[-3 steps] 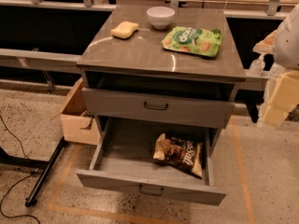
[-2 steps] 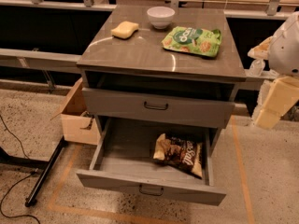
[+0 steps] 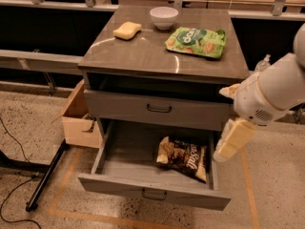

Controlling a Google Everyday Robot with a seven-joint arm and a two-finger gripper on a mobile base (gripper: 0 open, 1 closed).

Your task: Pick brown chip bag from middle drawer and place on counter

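The brown chip bag (image 3: 183,157) lies crinkled in the right half of the open middle drawer (image 3: 152,191), which is pulled out toward me. The drawer front above it (image 3: 157,109) is closed. The counter (image 3: 143,54) is the glossy top of the cabinet. My gripper (image 3: 225,151), cream-coloured on a white arm (image 3: 269,92), hangs at the drawer's right edge. It is just right of the bag and above it, not touching it.
On the counter lie a green chip bag (image 3: 196,41), a white bowl (image 3: 164,17) and a yellow sponge (image 3: 127,30). An open cardboard box (image 3: 78,120) stands left of the cabinet. A black stand leg (image 3: 45,175) and cables lie on the floor at left.
My arm has moved left and down, from beside the cabinet's right side to over the open drawer's right edge. The bag and drawer have not moved.
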